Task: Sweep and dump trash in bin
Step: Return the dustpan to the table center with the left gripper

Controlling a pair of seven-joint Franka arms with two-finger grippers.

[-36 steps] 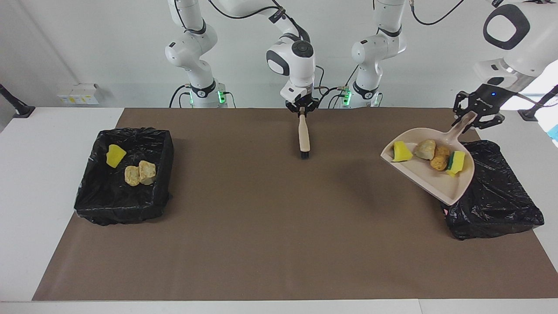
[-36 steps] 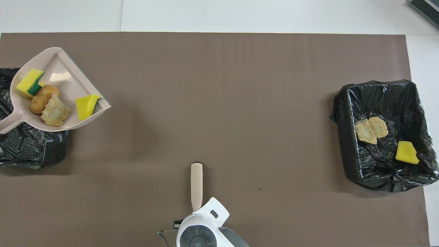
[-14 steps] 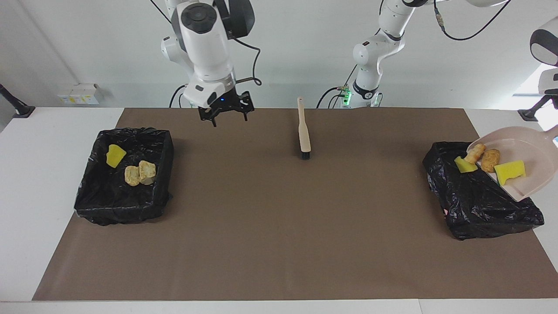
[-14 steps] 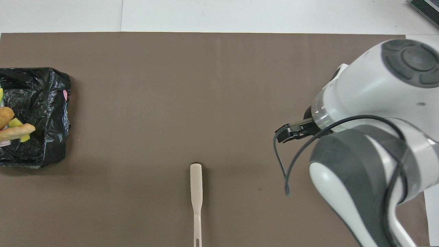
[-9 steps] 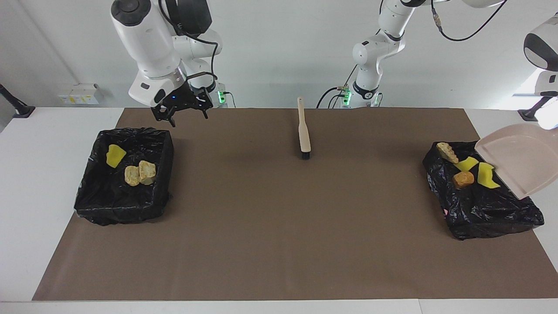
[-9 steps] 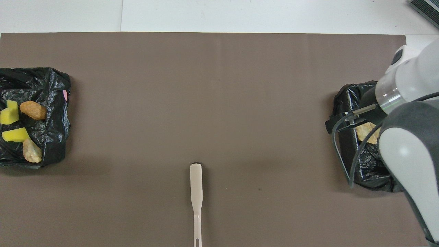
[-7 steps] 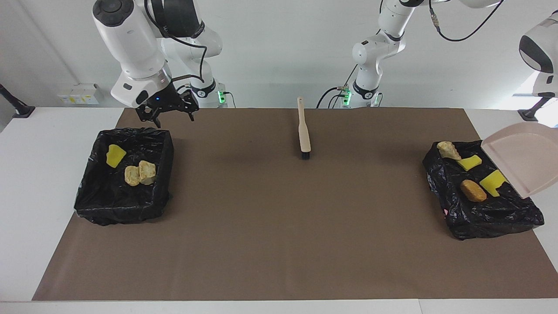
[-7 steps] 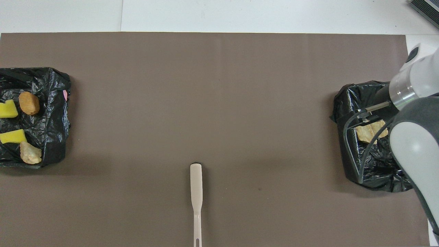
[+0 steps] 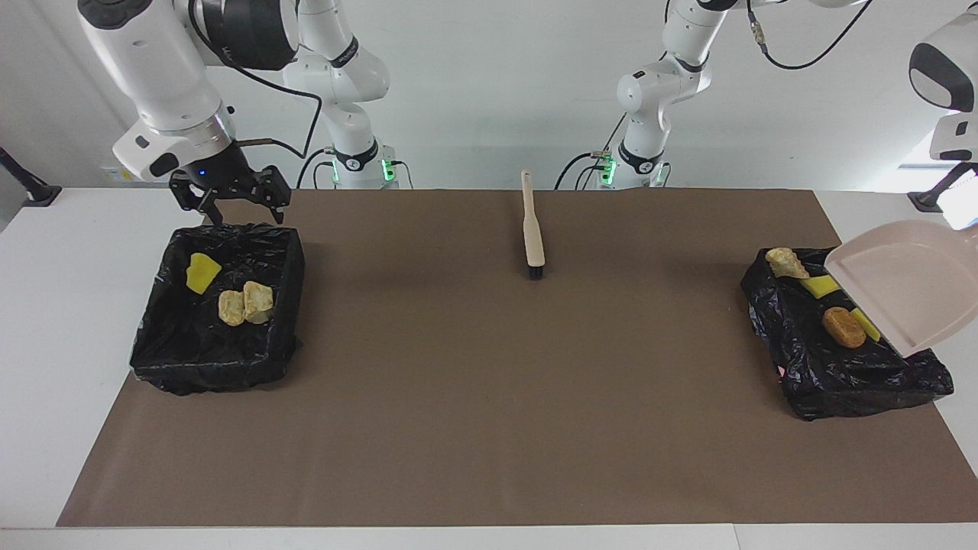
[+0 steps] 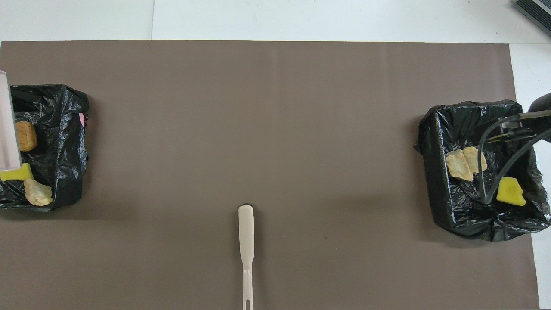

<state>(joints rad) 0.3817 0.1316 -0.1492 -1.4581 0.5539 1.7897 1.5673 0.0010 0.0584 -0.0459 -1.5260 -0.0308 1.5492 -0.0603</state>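
Now left gripper offscreen, jaws clamping tilted dustpan [image 9: 909, 294] over bin [image 9: 810, 359]; right gripper [image 9: 229, 206] spread.

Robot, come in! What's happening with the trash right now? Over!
Right gripper open over one bin. Left gripper out of view, shut; dustpan tipped over other bin. Trash in bins. Brush lies midway.

A white table [image 9: 76, 344] carries a large brown mat [image 9: 489, 397] across most of its top. A plain white wall [image 9: 474, 92] rises at the robots' end, with a small pale box [image 9: 137, 164] at its foot
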